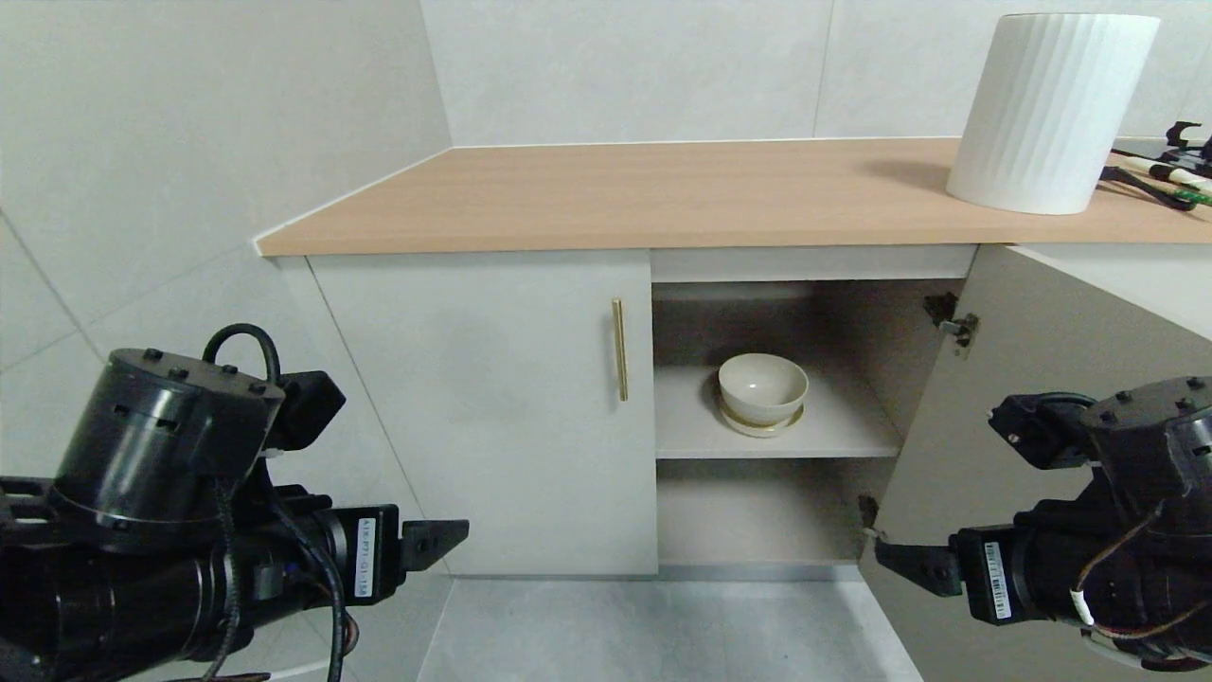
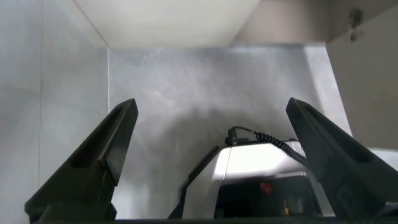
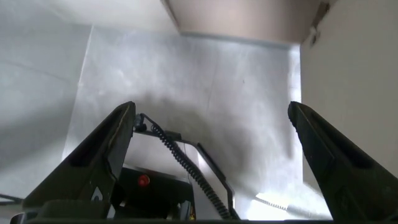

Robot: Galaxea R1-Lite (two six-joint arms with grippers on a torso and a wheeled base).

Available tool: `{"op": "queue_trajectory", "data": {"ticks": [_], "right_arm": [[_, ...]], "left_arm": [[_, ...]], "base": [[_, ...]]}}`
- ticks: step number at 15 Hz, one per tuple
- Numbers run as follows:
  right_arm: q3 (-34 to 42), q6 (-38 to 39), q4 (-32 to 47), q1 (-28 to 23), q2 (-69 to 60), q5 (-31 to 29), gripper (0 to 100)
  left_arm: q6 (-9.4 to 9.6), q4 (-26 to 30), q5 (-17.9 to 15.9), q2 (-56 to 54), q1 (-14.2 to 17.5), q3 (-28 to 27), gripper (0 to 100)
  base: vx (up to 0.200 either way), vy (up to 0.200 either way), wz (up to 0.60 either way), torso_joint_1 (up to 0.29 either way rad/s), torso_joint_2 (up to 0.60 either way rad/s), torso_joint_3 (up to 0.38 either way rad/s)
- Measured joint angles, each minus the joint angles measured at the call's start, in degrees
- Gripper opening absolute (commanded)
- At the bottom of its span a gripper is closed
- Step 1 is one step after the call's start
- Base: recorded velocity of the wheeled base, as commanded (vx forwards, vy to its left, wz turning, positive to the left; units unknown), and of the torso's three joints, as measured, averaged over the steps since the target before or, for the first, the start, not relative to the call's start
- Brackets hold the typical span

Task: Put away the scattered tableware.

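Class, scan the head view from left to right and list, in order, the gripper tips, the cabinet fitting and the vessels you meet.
left gripper → gold door handle → bowl on its plate → right gripper → white ribbed container on the countertop

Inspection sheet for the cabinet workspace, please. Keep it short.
Surface: wooden countertop; shelf behind the open right door; left door shut.
Job's things: bowl sits on a plate on the shelf.
Clutter: white ribbed container and dark-handled items at the countertop's right end.
Grippers: left gripper open, empty; right gripper open, empty; both low before the cabinet.
Cables: black cable loops over the left arm.
Surroundings: tiled walls, grey floor.
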Motion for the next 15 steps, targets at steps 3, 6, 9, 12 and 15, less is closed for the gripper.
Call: {"op": "queue_trajectory", "data": {"ticks": [3,6,9,12,15], "right_arm": [[0.04,-0.41,0.02,0.00,-0.33,0.02,100],[0.11,-0.82,0.38,0.00,-0.41,-0.04,100],[-0.02,-0.82,1.85,0.00,-0.46,-0.06,100],[-0.07,-0.88,2.01,0.00,-0.52,-0.13,100],[0.00,-1.73,2.61,0.00,-0.88,-0.69,100]], "left_arm": [[0.01,-0.04,0.00,0.27,-0.11,0.00,100],[-0.02,0.00,0.00,0.68,-0.24,0.11,100],[0.01,-0.04,0.02,0.85,-0.27,0.11,100],[0.01,-0.11,0.07,0.88,-0.27,0.13,100],[0.01,-0.11,0.09,0.68,-0.27,0.13,100]], "base": [[-0.200,0.000,0.00,0.002,0.00,0.001],[-0.200,0.000,0.00,0.002,0.00,-0.001],[-0.067,0.000,0.00,0.001,0.00,-0.001],[0.000,0.000,0.00,0.000,0.00,0.000],[0.000,0.000,0.00,0.000,0.00,0.000]]}}
